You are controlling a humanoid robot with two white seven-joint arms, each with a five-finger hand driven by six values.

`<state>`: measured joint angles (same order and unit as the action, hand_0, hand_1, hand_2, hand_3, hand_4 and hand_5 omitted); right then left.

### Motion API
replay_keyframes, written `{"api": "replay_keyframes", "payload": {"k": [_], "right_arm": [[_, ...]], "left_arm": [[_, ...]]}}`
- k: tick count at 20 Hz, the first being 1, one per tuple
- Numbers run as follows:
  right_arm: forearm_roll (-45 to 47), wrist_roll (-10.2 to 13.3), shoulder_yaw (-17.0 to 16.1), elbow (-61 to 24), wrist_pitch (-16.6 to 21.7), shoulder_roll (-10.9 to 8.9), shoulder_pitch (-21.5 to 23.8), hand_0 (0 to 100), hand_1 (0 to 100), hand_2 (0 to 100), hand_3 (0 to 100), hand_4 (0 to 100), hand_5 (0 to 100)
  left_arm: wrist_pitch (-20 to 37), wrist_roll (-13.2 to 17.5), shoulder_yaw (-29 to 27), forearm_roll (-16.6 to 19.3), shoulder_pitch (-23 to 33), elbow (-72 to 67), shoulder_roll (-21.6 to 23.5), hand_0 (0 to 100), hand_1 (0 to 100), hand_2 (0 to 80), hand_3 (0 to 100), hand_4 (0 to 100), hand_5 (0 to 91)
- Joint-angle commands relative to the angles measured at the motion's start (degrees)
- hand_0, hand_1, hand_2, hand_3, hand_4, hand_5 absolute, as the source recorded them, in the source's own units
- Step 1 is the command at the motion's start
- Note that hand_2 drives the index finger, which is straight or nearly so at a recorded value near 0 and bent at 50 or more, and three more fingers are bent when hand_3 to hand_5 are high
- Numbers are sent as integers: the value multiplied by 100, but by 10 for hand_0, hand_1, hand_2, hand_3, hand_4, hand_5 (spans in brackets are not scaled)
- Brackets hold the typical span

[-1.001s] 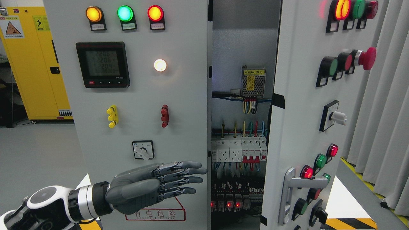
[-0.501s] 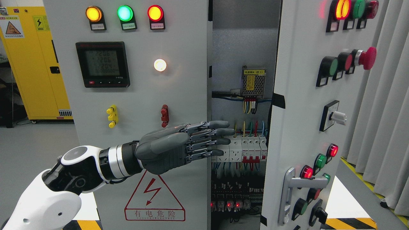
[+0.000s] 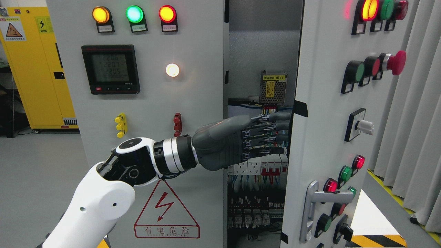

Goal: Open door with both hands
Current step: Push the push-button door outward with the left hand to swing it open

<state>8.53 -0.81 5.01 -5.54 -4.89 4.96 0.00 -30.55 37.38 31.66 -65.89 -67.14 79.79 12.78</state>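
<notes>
The grey electrical cabinet has two doors. The left door [image 3: 200,96] with lamps and a meter stands nearly shut. The right door [image 3: 320,113] with buttons and a silver handle [image 3: 311,203] is swung partly outward, leaving a gap onto the wiring. My left hand [image 3: 279,132] reaches across that gap at mid height, fingers [image 3: 265,128] stretched out flat and holding nothing. Their tips meet the inner edge of the right door and are partly hidden behind it. My right arm does not show.
Inside the gap are a row of breakers [image 3: 256,167], coloured wires and a small power supply [image 3: 273,88]. A yellow cabinet [image 3: 38,69] stands at the far left. Grey curtains [image 3: 420,120] hang right of the open door, above hazard striping [image 3: 379,240] on the floor.
My left arm has risen from low in front of the left door and moved right across the gap. Its outstretched fingers now reach the right door's inner edge. The doors have not visibly moved.
</notes>
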Motion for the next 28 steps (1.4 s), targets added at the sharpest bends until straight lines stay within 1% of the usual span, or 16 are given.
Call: {"api": "replay_keyframes", "payload": {"k": [1, 3, 5, 9, 19, 25, 28], "right_arm": [[0, 2, 0, 0, -3, 23, 105, 0, 500, 40, 0, 0, 0], [0, 2, 0, 0, -3, 23, 105, 0, 500, 40, 0, 0, 0], [0, 2, -9, -26, -3, 23, 97, 0, 500, 40, 0, 0, 0], [0, 2, -9, -17, -3, 14, 97, 0, 500, 40, 0, 0, 0], [0, 2, 0, -17, -3, 23, 97, 0, 500, 40, 0, 0, 0], [-9, 2, 0, -9, -3, 23, 97, 0, 500, 40, 0, 0, 0], [0, 2, 0, -9, -3, 23, 97, 0, 500, 40, 0, 0, 0]], "left_arm": [[-30, -3, 51, -38, -352, -763, -1058, 120, 556, 0, 0, 0, 0], [-65, -3, 42, -56, -362, -737, -1085, 120, 556, 0, 0, 0, 0], [-100, -3, 42, -47, -370, -745, -1207, 120, 556, 0, 0, 0, 0], [-153, -3, 51, -47, -362, -710, -1234, 120, 556, 0, 0, 0, 0], [-294, -3, 77, -38, -344, -543, -1585, 120, 556, 0, 0, 0, 0], [-390, -12, 68, 76, -300, -411, -2033, 120, 556, 0, 0, 0, 0], [-390, -47, 77, 146, -291, -394, -2130, 120, 556, 0, 0, 0, 0]]}}
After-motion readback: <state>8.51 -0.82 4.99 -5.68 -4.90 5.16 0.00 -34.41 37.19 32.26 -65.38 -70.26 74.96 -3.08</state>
